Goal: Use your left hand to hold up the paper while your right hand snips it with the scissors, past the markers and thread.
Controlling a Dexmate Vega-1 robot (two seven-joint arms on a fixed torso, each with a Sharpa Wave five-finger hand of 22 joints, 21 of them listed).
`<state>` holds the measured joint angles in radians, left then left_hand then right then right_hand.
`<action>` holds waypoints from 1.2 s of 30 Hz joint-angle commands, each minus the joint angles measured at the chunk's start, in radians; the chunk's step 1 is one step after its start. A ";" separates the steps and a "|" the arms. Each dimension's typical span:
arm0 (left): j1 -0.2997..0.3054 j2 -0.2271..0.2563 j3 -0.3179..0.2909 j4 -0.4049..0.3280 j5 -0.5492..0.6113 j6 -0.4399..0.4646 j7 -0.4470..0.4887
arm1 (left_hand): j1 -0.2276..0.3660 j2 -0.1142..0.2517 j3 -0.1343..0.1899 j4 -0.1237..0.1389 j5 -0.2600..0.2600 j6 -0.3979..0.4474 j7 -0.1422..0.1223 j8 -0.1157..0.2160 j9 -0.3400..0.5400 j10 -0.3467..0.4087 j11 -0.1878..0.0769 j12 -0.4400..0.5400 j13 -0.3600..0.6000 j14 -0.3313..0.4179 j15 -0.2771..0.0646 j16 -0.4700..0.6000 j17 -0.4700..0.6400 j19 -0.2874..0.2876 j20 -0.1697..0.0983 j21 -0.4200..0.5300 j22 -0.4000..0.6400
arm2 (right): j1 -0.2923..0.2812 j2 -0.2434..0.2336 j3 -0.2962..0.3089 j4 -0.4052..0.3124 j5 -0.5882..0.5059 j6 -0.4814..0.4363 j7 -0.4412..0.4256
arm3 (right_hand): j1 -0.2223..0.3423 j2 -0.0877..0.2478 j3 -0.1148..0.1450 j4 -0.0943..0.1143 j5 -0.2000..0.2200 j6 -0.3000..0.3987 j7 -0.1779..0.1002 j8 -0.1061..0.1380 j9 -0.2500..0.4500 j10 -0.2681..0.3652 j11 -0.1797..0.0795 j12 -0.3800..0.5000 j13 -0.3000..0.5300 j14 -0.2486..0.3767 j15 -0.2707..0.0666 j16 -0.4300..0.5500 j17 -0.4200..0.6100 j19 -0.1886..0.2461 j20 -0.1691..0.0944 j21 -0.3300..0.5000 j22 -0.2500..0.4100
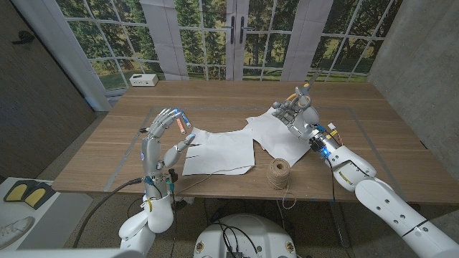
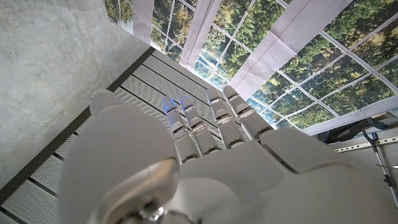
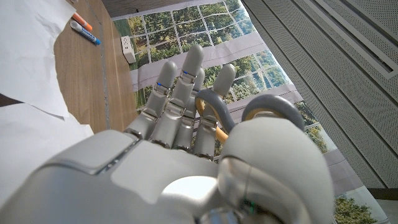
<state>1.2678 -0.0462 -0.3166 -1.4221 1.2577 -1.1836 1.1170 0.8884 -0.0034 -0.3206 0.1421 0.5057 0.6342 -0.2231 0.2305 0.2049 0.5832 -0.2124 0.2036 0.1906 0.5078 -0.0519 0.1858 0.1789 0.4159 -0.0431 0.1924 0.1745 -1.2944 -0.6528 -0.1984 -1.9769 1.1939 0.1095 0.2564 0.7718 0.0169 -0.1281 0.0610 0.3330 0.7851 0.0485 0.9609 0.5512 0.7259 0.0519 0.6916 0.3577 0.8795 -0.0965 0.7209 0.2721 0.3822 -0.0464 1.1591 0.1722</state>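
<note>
The right robot hand (image 1: pixel 295 115) is gripping the scissors (image 3: pixel 239 118), its fingers threaded through the grey loops, as the right wrist view is showing plainly; in the head view it is hovering over the far right part of the paper (image 1: pixel 222 147), which is lying flat on the worktop (image 1: pixel 107 143) in what looks like two white sheets or one sheet partly cut, with a dark line running between them. The left robot hand (image 1: pixel 166 140) is standing upright at the paper's left edge, fingers spread and holding nothing; its fingertips are sitting well above the markers (image 1: pixel 191 137), small orange and blue pens lying just by that edge, and it is not touching the sheet. The thread (image 1: pixel 278 172), a ball of brown twine, is sitting at the near edge just beside the paper's right corner, a loose strand trailing off the worktop. By my judgement the lift is not yet done, so the step in hand is getting hold of the sheet. To do it well, the left robot hand should be pinching the paper's edge clear of the markers, raising it taut, while the scissors are coming in with blades apart, keeping away from the twine.
</note>
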 commanded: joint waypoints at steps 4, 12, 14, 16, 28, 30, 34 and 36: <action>0.008 -0.019 -0.026 -0.006 0.011 -0.019 0.000 | -0.001 0.007 -0.001 -0.005 -0.001 0.015 0.002 0.008 0.001 0.011 0.000 0.005 0.003 0.013 -0.169 0.010 0.005 0.000 -0.097 0.006 0.004 | -0.022 -0.008 0.008 -0.029 -0.024 0.019 -0.030 | -0.038 -0.020 -0.028 0.006 0.011 -0.001 0.020 0.026 0.012 0.133 -0.071 -0.017 -0.007 -0.044 -0.109 -0.005 0.003 0.014 0.012 -0.012 0.003; 0.001 -0.031 -0.045 0.007 0.029 -0.037 0.000 | 0.000 0.008 -0.001 -0.005 -0.002 0.021 0.002 0.010 0.001 0.015 0.000 0.006 0.003 0.016 -0.169 0.011 0.005 0.001 -0.096 0.006 0.004 | -0.035 -0.004 0.009 -0.035 -0.033 0.032 -0.049 | -0.153 -0.048 -0.080 0.045 0.010 -0.001 0.053 0.030 0.004 0.143 -0.045 -0.035 -0.024 -0.060 -0.107 -0.010 0.004 0.031 0.025 -0.035 0.002; -0.001 -0.031 -0.049 0.011 0.032 -0.041 0.000 | 0.000 0.008 -0.001 -0.005 -0.002 0.022 0.002 0.010 0.001 0.015 0.000 0.006 0.003 0.016 -0.169 0.011 0.005 0.001 -0.096 0.006 0.004 | -0.035 -0.007 0.010 -0.036 -0.025 0.027 -0.043 | -0.159 -0.052 -0.084 0.045 0.011 -0.003 0.055 0.033 0.008 0.145 -0.042 -0.036 -0.025 -0.061 -0.107 -0.012 0.002 0.032 0.028 -0.038 0.002; -0.003 -0.031 -0.052 0.015 0.033 -0.043 0.000 | 0.000 0.008 -0.001 -0.005 -0.002 0.023 0.002 0.010 0.001 0.016 0.000 0.006 0.003 0.017 -0.169 0.011 0.005 0.001 -0.096 0.006 0.004 | -0.035 -0.007 0.009 -0.036 -0.034 0.033 -0.044 | -0.165 -0.054 -0.087 0.046 0.012 -0.004 0.064 0.036 0.010 0.146 -0.041 -0.037 -0.026 -0.061 -0.104 -0.012 0.001 0.034 0.030 -0.041 0.002; 0.018 0.043 0.011 -0.003 -0.030 0.049 0.000 | -0.002 0.002 -0.005 -0.006 -0.005 0.029 0.002 0.009 -0.001 0.023 0.000 0.006 0.003 0.020 -0.167 0.010 0.005 -0.003 -0.086 0.004 0.004 | -0.031 -0.015 0.007 -0.035 -0.047 0.031 -0.060 | -0.232 -0.068 -0.118 0.062 0.013 -0.009 0.088 0.047 0.023 0.148 -0.027 -0.043 -0.021 -0.053 -0.081 -0.014 -0.010 0.066 0.031 -0.057 0.003; 0.025 0.060 0.028 -0.013 -0.039 0.072 0.000 | -0.003 0.001 -0.006 -0.005 -0.006 0.028 0.002 0.008 -0.002 0.023 0.000 0.005 0.003 0.020 -0.167 0.009 0.005 -0.004 -0.085 0.004 0.004 | -0.025 -0.016 0.005 -0.028 -0.050 0.032 -0.057 | -0.236 -0.070 -0.121 0.062 0.014 -0.010 0.087 0.047 0.022 0.148 -0.024 -0.044 -0.021 -0.053 -0.081 -0.015 -0.011 0.070 0.030 -0.058 0.003; 0.051 0.169 0.138 -0.045 -0.136 0.199 -0.007 | -0.014 -0.008 -0.013 -0.002 -0.009 0.020 0.003 0.002 -0.004 0.026 0.000 0.004 0.002 0.019 -0.165 0.008 0.004 -0.008 -0.078 0.003 0.004 | -0.017 -0.015 0.004 -0.021 -0.066 0.042 -0.058 | -0.244 -0.071 -0.124 0.061 0.015 -0.014 0.093 0.048 0.024 0.147 -0.020 -0.046 -0.021 -0.054 -0.078 -0.016 -0.013 0.075 0.031 -0.063 0.003; 0.074 0.234 0.195 -0.080 -0.215 0.272 -0.051 | -0.023 -0.013 -0.016 0.000 -0.011 0.010 0.003 -0.004 -0.006 0.031 0.000 0.005 0.002 0.018 -0.165 0.007 0.004 -0.012 -0.072 0.002 0.004 | -0.017 -0.021 0.005 -0.023 -0.086 0.047 -0.067 | -0.253 -0.074 -0.129 0.063 0.015 -0.016 0.094 0.051 0.029 0.143 -0.014 -0.049 -0.020 -0.053 -0.076 -0.017 -0.016 0.075 0.033 -0.067 0.003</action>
<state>1.2804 -0.0172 -0.3155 -1.4213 1.2338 -1.1371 1.1166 0.8777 -0.0142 -0.3255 0.1386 0.4988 0.6544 -0.2220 0.2324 0.1997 0.5980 -0.2122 0.2036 0.1908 0.5185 -0.0518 0.1936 0.1789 0.4135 -0.0455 0.1924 0.1745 -1.3228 -0.6655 -0.1901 -2.0089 1.1450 0.1437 0.2038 0.5328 -0.0537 -0.2453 0.1229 0.3443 0.7911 0.1112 1.0031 0.5726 0.7294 0.0553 0.6454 0.3339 0.8498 -0.0805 0.7094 0.2562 0.4488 -0.0125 1.0976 0.1725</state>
